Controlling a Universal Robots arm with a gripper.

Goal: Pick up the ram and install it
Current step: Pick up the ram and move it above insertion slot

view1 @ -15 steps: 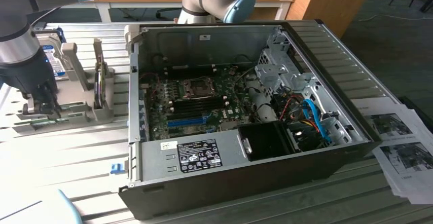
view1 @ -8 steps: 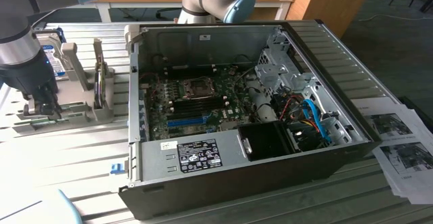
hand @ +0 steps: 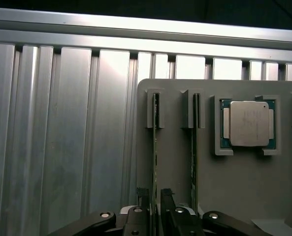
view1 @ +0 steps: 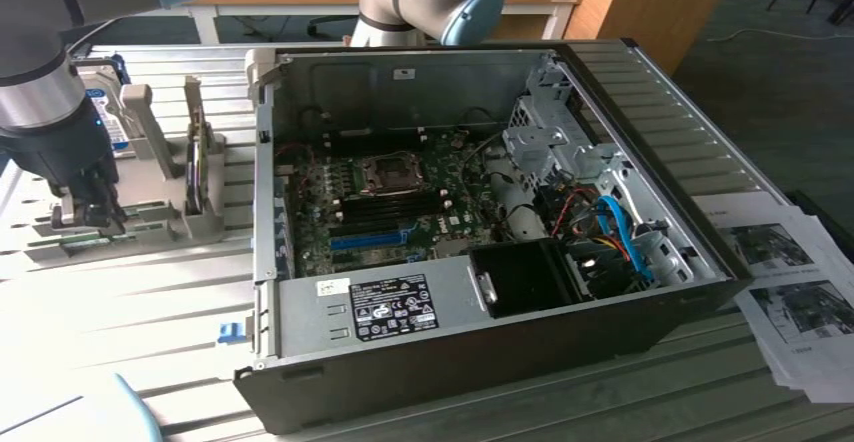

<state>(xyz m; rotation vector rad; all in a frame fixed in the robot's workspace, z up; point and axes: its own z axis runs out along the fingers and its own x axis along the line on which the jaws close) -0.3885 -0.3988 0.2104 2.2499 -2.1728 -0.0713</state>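
Two ram sticks [hand: 156,147], one processor [hand: 248,124] — tool [hand: 154,194] astride one stick

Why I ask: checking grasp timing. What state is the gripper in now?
Gripper: open, jaws either side of the ram, not closed on it.

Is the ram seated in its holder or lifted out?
In: the ram stands on edge in a slot of the grey holder, the open end effector straddling it.
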